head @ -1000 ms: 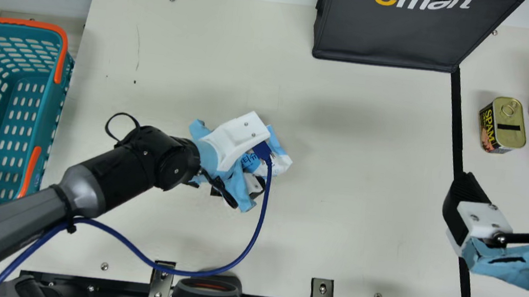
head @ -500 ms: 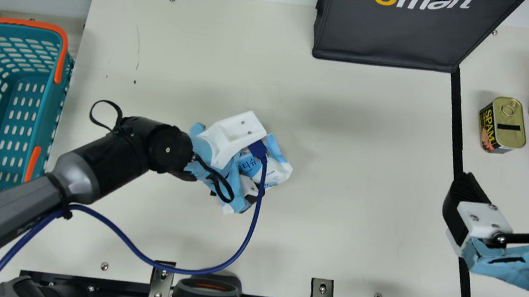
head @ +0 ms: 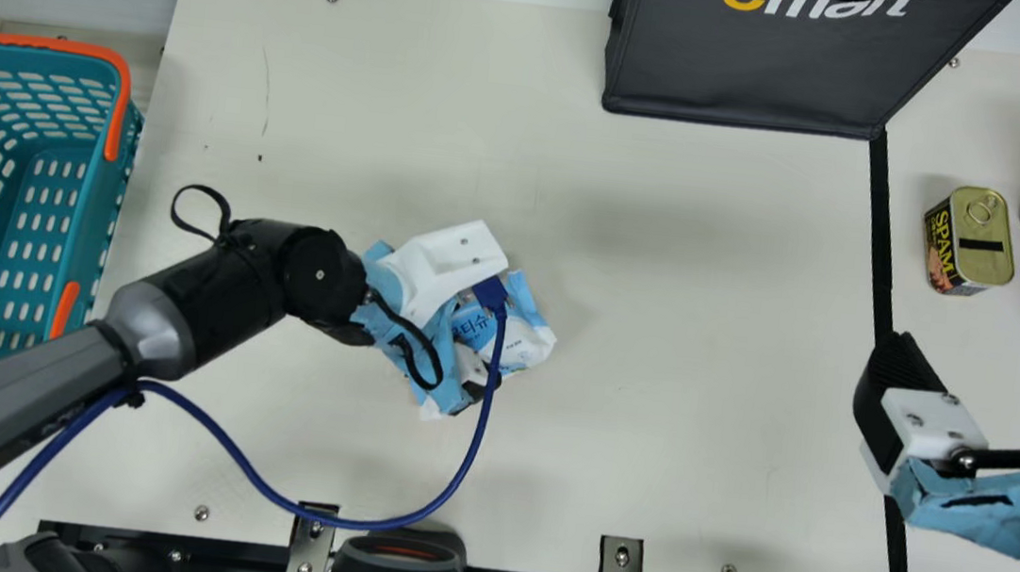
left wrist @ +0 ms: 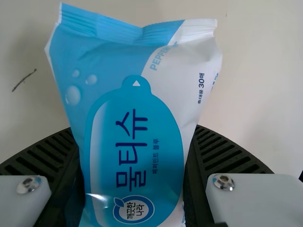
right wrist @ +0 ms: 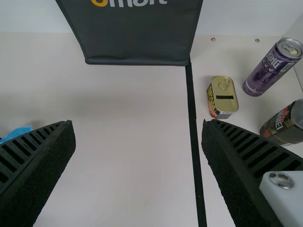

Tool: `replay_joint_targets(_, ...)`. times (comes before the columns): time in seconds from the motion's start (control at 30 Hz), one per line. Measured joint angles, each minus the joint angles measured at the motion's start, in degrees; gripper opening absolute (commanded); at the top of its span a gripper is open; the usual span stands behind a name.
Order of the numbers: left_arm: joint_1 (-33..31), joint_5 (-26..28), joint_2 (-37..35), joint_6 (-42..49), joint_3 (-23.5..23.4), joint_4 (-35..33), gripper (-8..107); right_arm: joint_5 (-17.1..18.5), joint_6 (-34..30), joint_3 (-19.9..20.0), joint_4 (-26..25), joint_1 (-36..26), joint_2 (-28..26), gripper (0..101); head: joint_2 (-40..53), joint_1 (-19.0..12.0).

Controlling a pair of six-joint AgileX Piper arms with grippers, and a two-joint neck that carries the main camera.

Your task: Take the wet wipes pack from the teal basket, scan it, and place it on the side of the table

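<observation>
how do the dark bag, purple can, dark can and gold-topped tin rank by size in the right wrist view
1. Dark bag, clearly largest though cut off
2. Purple can and brownish dark can, too alike to rank
3. Gold-topped tin

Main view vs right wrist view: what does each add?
Main view adds: teal basket, left arm, blue cable, black scanner.
Right wrist view adds: the metal top of the purple can.
Both: dark bag, gold-topped tin, purple can, dark can, black strip, right gripper.
The wipes pack is in the main view; the blue patch at the right wrist view's left edge may be it, can't tell.
</observation>
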Motion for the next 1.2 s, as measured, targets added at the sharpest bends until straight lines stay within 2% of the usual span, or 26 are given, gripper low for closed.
replay_joint_targets(0.6,0.4,7.5,0.5,0.7,-2.9,12.8,-8,0.0,0.0,0.0,0.0,0.0,0.0,95,0.0,0.0)
replay_joint_targets(1.2,-3.3,14.3,0.7,2.0,-7.1,24.6,-8,0.0,0.0,0.0,0.0,0.0,0.0,95,0.0,0.0)
